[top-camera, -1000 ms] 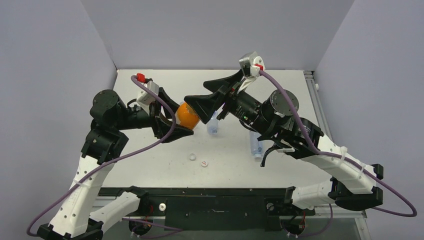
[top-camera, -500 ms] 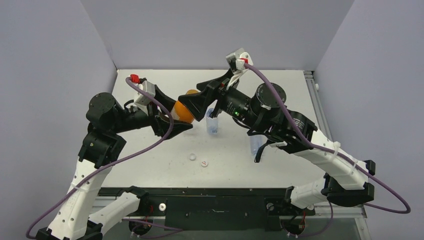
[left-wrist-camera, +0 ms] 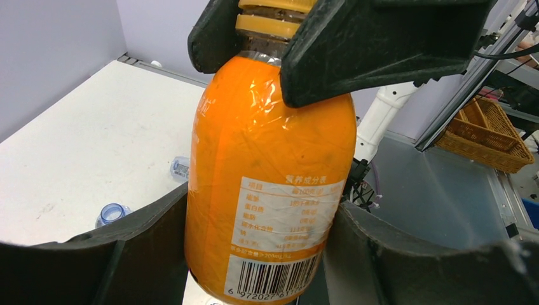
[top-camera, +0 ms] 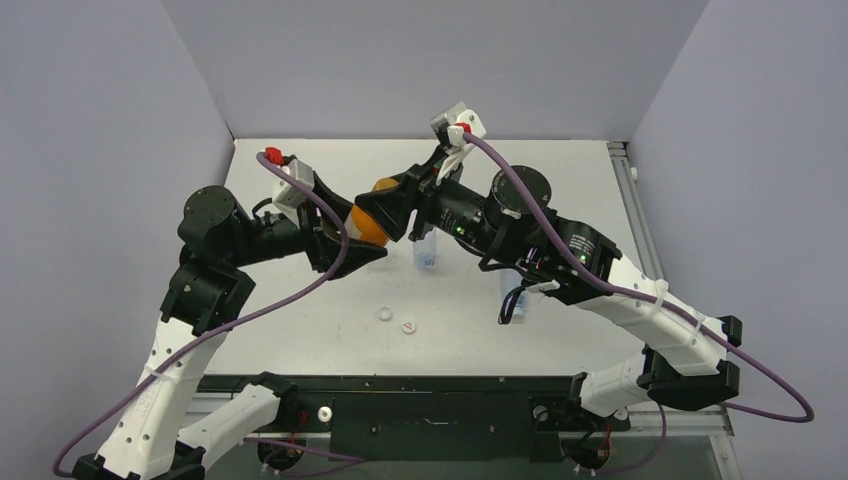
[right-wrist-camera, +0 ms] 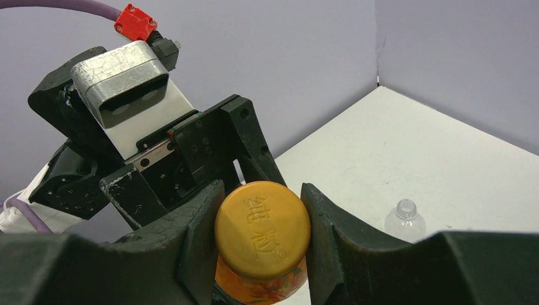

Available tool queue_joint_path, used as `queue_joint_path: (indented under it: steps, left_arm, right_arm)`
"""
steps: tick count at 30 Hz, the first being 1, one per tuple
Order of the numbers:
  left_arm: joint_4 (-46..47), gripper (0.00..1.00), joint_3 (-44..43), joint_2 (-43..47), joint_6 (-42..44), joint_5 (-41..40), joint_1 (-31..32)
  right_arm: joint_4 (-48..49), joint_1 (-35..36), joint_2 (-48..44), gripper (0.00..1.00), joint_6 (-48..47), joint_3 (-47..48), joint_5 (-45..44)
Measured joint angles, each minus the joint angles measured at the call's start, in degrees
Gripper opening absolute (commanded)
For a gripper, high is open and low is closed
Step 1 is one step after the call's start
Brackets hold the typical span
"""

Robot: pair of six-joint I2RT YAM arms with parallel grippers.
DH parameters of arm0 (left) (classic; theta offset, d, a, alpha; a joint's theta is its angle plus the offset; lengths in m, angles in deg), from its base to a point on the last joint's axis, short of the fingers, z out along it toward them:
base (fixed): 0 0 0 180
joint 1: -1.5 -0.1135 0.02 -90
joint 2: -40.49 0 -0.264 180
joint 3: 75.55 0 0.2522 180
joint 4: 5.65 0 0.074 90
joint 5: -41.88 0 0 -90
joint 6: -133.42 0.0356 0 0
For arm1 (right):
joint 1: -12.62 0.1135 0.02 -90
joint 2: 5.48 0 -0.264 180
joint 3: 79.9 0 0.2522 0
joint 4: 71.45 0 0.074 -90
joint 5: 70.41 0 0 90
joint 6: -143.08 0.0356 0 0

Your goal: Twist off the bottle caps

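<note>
In the top view my left gripper point(top-camera: 352, 232) holds the squat orange bottle point(top-camera: 366, 230) off the table, tilted toward the right arm. The left wrist view shows my left gripper point(left-wrist-camera: 260, 254) shut on the body of the orange bottle point(left-wrist-camera: 270, 165) near its base. My right gripper point(right-wrist-camera: 262, 230) is shut on the golden-brown cap point(right-wrist-camera: 262, 222), with a finger pressed on each side of it. That cap point(left-wrist-camera: 272, 18) sits on the bottle's neck between the right fingers point(left-wrist-camera: 381, 44). Two small white caps point(top-camera: 386, 314) point(top-camera: 407, 326) lie loose on the table.
A clear bottle point(top-camera: 425, 250) without a cap stands just right of the orange one, also seen as the open clear bottle point(right-wrist-camera: 405, 221). Another clear bottle point(top-camera: 513, 292) is partly hidden under the right arm. A wicker basket point(left-wrist-camera: 496, 136) sits beyond the table edge.
My right gripper moved left onto the orange bottle's top and closed its jaws on the golden-brown cap. The left gripper kept hold of the bottle, barely moving.
</note>
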Motion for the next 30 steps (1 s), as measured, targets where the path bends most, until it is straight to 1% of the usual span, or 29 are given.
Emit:
queue_joint_path:
  steps: [1,3,5,9,16,23,29,30]
  left_arm:
    - [0.02,0.09,0.0,-0.02,-0.22,0.02,0.0]
    - [0.09,0.08,0.0,-0.02,-0.48,0.02,0.02]
    - [0.31,0.07,0.0,-0.02,-0.79,0.07,0.02]
    - [0.79,0.05,0.0,-0.42,-1.51,0.52,0.17]
    - [3.5,0.02,0.0,-1.64,-4.94,4.02,0.17]
    - [5.79,0.01,0.0,-1.84,-8.11,7.37,0.33]
    - [5.95,0.01,0.0,-1.86,-8.96,7.96,0.55]
    - [5.84,0.01,0.0,-1.86,-9.07,7.98,0.55]
  right_arm:
    - [-0.15,0.0,0.04,0.13,-0.04,0.13,0.04]
    - [-0.42,0.0,0.2,0.03,-0.24,0.5,0.09]
    - [-0.57,0.0,0.26,0.0,-0.61,0.76,0.28]
    - [-0.57,-0.04,0.26,0.0,-1.73,0.81,1.44]
    - [-0.5,-1.01,-0.35,0.0,-3.89,0.81,5.42]
    - [-0.04,-3.48,-1.49,0.0,-5.35,0.15,15.15]
    - [1.46,-6.12,-2.1,0.0,-5.07,-1.29,22.1]
    - [1.64,-6.45,-2.1,0.04,-4.92,-1.4,22.84]
